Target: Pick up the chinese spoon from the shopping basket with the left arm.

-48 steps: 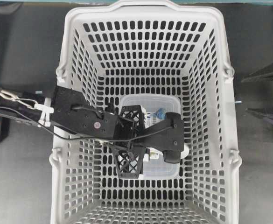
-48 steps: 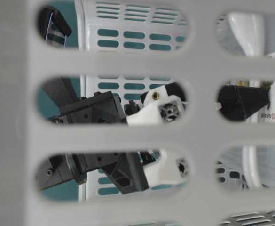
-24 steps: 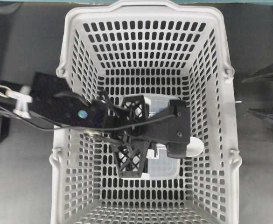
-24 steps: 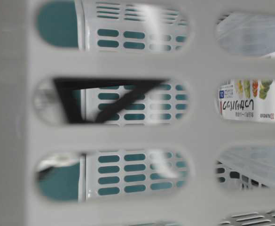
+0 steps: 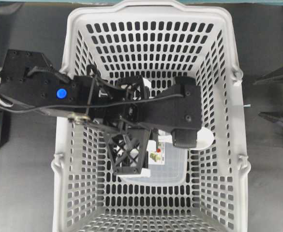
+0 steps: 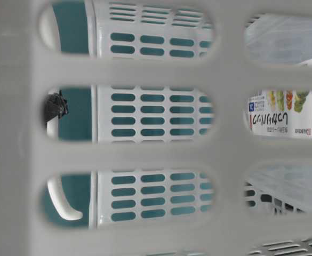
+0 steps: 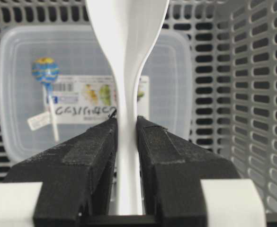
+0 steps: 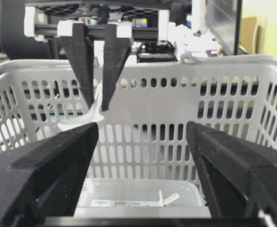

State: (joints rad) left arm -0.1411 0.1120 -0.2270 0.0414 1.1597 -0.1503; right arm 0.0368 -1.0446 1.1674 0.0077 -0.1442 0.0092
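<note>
The left end effector (image 7: 127, 142), pads clamped on the handle of the chinese spoon (image 7: 127, 56), holds it above the shopping basket (image 5: 238, 125), long axis toward 12 o'clock in the wrist view; the right end effector (image 8: 143, 156) stands apart, empty.

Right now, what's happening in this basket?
The left gripper is shut on the handle of the white chinese spoon, holding it above the clear lidded container on the floor of the grey shopping basket. The right gripper waits open outside the basket.
</note>
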